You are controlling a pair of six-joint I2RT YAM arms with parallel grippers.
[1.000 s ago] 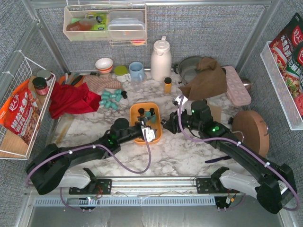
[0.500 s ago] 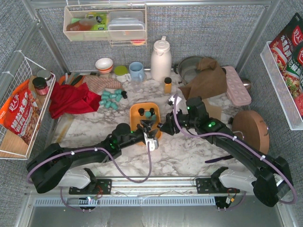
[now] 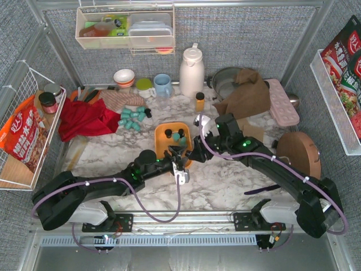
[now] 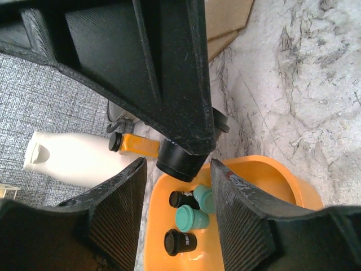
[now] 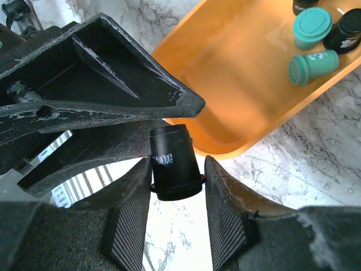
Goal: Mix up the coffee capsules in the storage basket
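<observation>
The orange tray (image 5: 242,90) lies in the middle of the marble table (image 3: 225,180). It is shallow, with round corners and a low rim. Four coffee capsules (image 4: 190,218) lie in it toward its 12 o'clock end, two teal and two black. They look like very small cups with flat lids. More teal capsules (image 3: 133,119) lie in a loose heap on the table, at 10 o'clock from the tray and well apart from it.

The two arms meet over the tray's corner at 5 o'clock. The right gripper (image 5: 176,169) is half closed and pinches one black capsule (image 5: 174,161) by its sides. This capsule hangs above the rim. The left gripper (image 4: 179,167) has its fingers on either side of the same capsule, very near. Whether they press it I cannot tell.
</observation>
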